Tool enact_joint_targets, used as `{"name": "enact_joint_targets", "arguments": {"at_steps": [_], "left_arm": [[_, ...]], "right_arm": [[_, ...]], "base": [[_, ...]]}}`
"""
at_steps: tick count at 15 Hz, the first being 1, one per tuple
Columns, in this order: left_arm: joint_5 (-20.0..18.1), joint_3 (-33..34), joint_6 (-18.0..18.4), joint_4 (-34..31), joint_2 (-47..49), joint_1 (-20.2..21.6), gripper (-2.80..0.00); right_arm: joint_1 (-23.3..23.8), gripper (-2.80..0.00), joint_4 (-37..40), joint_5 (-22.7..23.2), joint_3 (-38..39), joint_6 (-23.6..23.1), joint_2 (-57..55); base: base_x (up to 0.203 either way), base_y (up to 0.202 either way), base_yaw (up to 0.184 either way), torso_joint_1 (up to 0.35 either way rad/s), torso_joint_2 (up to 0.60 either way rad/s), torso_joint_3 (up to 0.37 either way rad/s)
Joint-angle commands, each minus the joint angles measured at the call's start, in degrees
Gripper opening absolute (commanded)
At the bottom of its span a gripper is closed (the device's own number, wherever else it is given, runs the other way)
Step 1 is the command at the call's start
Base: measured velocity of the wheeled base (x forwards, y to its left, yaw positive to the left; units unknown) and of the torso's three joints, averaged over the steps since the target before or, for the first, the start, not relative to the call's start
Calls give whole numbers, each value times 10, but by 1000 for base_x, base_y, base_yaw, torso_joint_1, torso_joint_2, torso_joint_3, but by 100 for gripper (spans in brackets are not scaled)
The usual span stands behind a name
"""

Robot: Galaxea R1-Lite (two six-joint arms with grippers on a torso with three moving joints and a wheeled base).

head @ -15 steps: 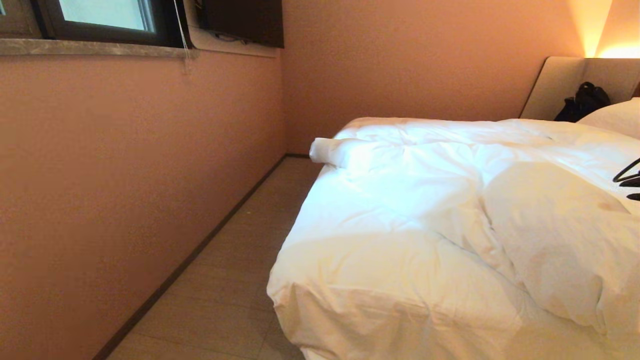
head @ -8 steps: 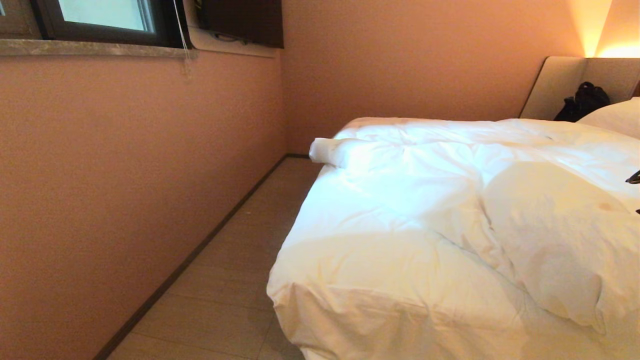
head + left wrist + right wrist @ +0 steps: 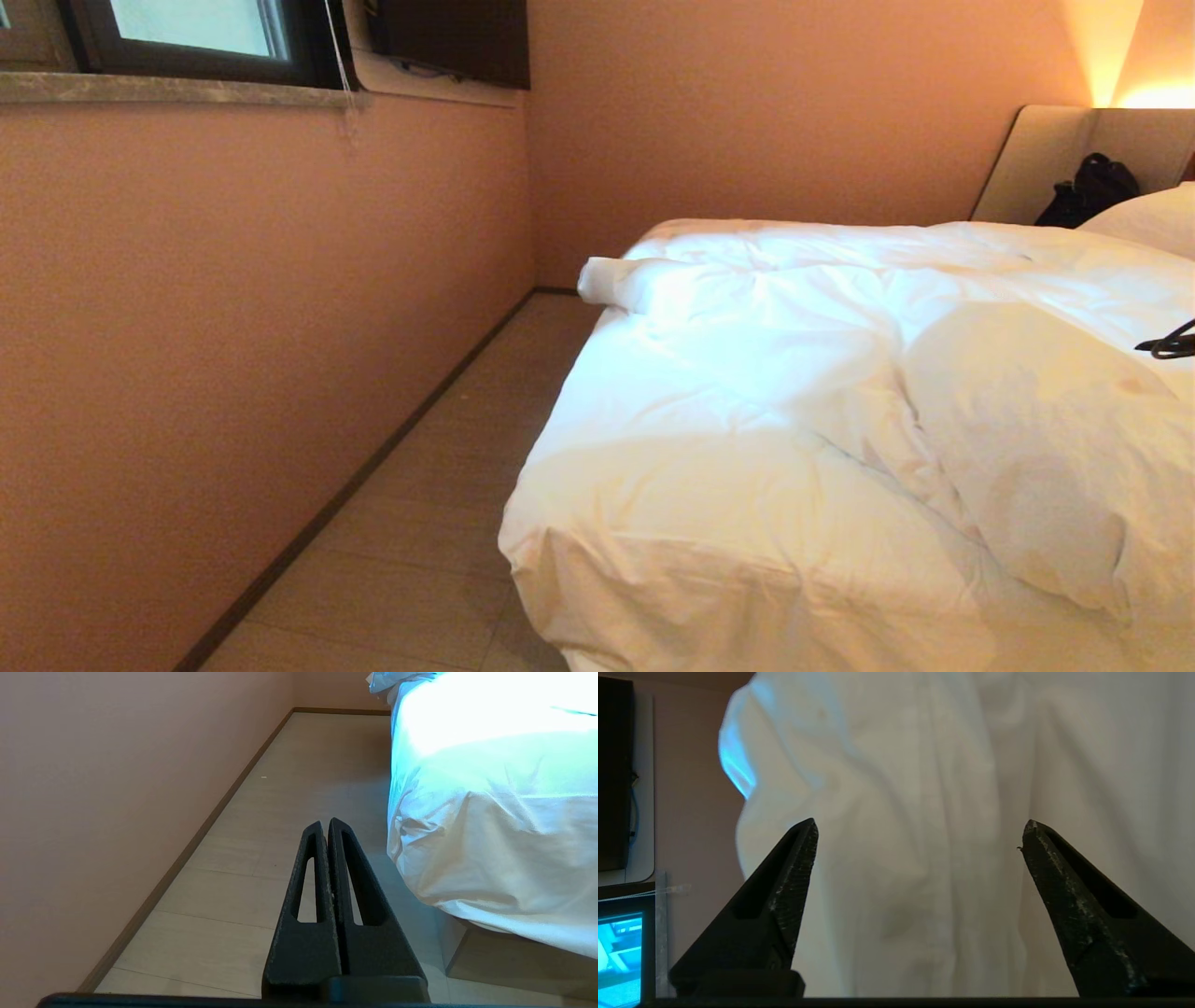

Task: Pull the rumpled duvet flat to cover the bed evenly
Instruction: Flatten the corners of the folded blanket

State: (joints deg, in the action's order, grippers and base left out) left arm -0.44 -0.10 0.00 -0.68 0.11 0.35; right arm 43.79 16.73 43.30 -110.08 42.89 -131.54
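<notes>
I see my right gripper (image 3: 920, 835) right in front of the big, puffy white duvet (image 3: 924, 788). Its two black fingers are spread wide and hold nothing. The soft cloth fills the space just past the tips, so I think the next move is to push in and pinch a fold. In the head view only a bit of this gripper (image 3: 1167, 345) shows at the right edge, low over the duvet (image 3: 840, 420).

My left gripper (image 3: 326, 823) is parked low beside the bed, over the pale tiled floor (image 3: 261, 858). Its fingers are pressed together. So the right arm is the one closer to the work.

The duvet lies on the large low bed (image 3: 495, 961) and hangs over the near corner. Its long side runs to the right toward the padded beige headboard (image 3: 1055, 159). There are deep folds in the middle. Farther off, one corner is rolled up into a white lump (image 3: 616, 280) at the left edge of the bed. That part is a long reach for me.

Far back I see a white pillow (image 3: 1148, 219) and a black bag (image 3: 1088, 191) by the headboard. The pink wall (image 3: 261, 327) stands to the left. Nothing blocks the gripper.
</notes>
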Motion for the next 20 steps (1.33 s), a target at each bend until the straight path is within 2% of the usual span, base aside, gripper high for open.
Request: {"name": "enact_joint_targets", "arguments": {"at_steps": [1, 8, 14, 18, 20], "left_arm": [[0, 0, 0, 0, 0, 0, -280], [0, 0, 0, 0, 0, 0, -280], [0, 0, 0, 0, 0, 0, -280], [0, 0, 0, 0, 0, 0, -280], [0, 0, 0, 0, 0, 0, -280]], "right_arm": [[8, 0, 4, 2, -3, -2, -7], [2, 0, 3, -1, -3, -4, -19], [-37, 0, 7, -3, -2, 0, -22], [-63, 0, 2, -57, -1, 1, -34], [-79, 0, 1, -101, -2, 0, -45]], "base": [[0, 0, 0, 0, 0, 0], [0, 0, 0, 0, 0, 0], [0, 0, 0, 0, 0, 0], [0, 0, 0, 0, 0, 0], [0, 0, 0, 0, 0, 0]]}}
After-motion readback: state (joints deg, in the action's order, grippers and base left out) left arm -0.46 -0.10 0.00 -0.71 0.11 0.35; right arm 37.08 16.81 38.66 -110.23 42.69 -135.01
